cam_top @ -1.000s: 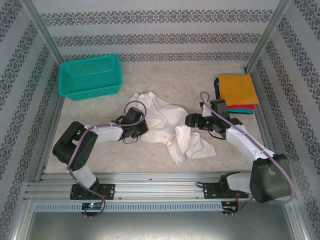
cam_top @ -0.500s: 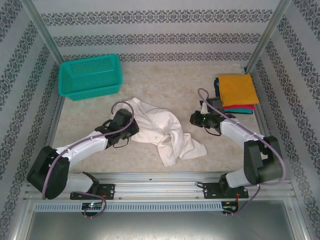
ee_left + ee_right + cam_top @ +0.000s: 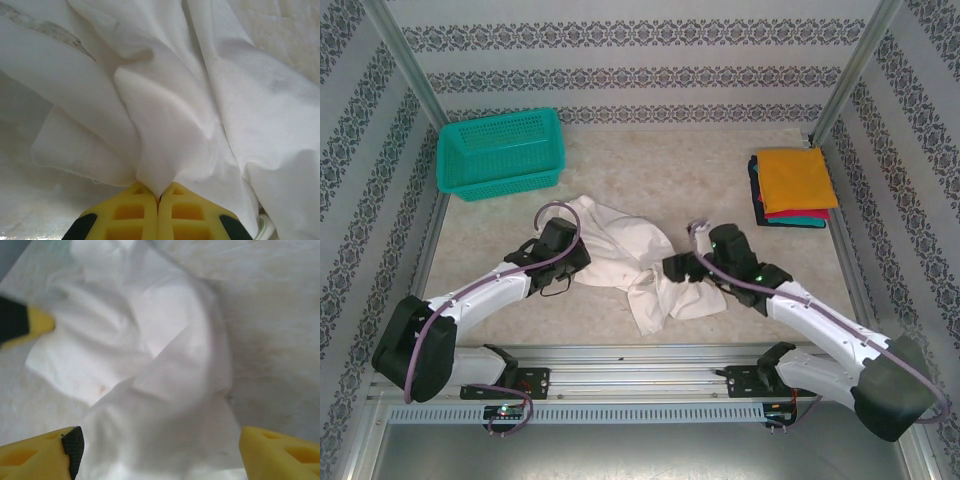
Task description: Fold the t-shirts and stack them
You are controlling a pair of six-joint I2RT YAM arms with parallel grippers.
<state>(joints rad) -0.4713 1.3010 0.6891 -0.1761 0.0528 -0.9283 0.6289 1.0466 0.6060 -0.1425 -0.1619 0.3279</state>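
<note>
Shirt [image 3: 625, 245] (crumpled, white) stretches diagonally from far-left toward near-right.

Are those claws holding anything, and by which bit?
The left gripper pinches a bunched fold of the white t-shirt; the right gripper hangs open over it, holding nothing.

Bare tabletop [image 3: 660, 165] between basket [image 3: 500, 152] far left and folded stack [image 3: 792, 185] far right; crumpled white t-shirt [image 3: 625, 240] mid-table.
</note>
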